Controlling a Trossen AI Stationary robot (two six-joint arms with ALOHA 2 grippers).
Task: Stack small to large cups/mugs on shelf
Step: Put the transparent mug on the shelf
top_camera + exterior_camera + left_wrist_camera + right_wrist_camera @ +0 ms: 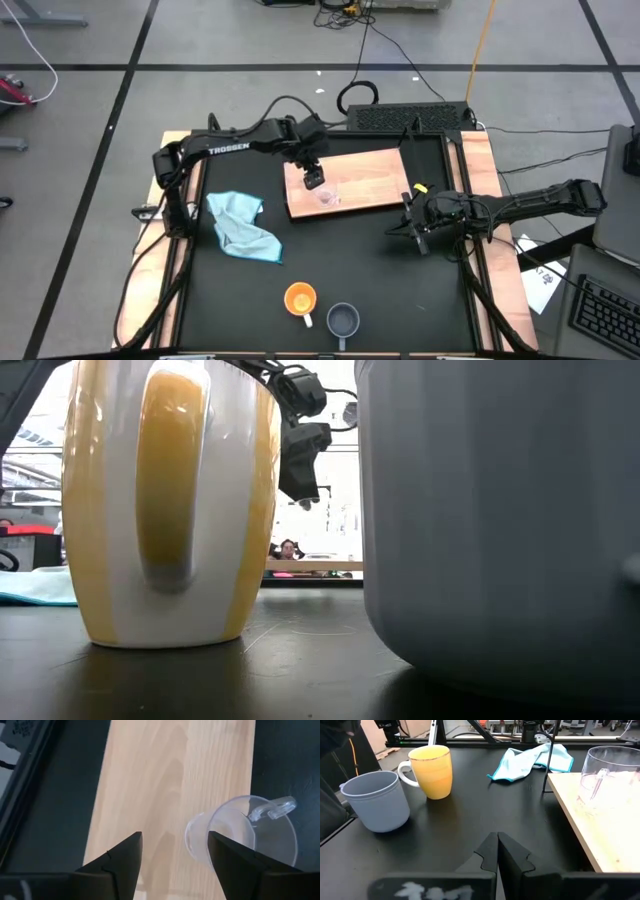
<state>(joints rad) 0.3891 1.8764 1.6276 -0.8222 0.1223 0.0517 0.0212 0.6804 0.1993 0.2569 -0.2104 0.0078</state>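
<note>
The clear glass cup stands upright on the light-wood shelf board, near its left end. My left gripper hangs open above the board. The cup is below and beside one finger, not between the two. The orange mug and the grey-blue mug stand side by side on the black table near its near edge. My right gripper is shut, low over the table to the right of the board.
A light blue cloth lies crumpled left of the board. A black vented box sits at the table's far edge. Pale wooden rails run along both sides. A person shows far behind the table.
</note>
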